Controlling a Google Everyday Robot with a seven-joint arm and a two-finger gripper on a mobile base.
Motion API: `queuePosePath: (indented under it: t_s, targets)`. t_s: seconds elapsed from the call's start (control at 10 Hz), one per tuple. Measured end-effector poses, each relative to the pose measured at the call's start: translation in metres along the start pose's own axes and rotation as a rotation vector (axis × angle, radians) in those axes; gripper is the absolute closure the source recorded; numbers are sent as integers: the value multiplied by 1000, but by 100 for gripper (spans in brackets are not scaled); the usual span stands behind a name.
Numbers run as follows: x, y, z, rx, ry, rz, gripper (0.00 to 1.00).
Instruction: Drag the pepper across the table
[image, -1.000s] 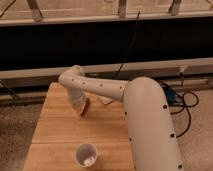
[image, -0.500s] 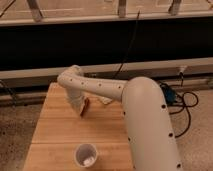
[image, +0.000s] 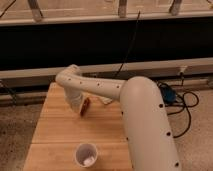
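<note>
The light wooden plank table (image: 55, 132) fills the lower left. My white arm reaches from the lower right over it to the far left part. My gripper (image: 81, 108) points down at the tabletop there. A small reddish object, the pepper (image: 86, 106), shows right at the gripper's tip, touching or very close to it. Most of the pepper is hidden by the gripper.
A white cup (image: 86, 154) stands near the table's front edge, below the gripper. A white flat item (image: 106, 100) lies by the arm on the far side. A dark wall with rails runs behind the table. Cables and a blue thing (image: 170, 96) lie on the floor at right.
The gripper and the reddish pepper stay at about the same spot on the far left part of the table; no clear movement shows.
</note>
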Motion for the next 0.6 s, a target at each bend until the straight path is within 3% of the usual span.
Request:
queuePosePath:
  t_s: [0.6]
  targets:
    - [3,-9,-2,1,3,2,97]
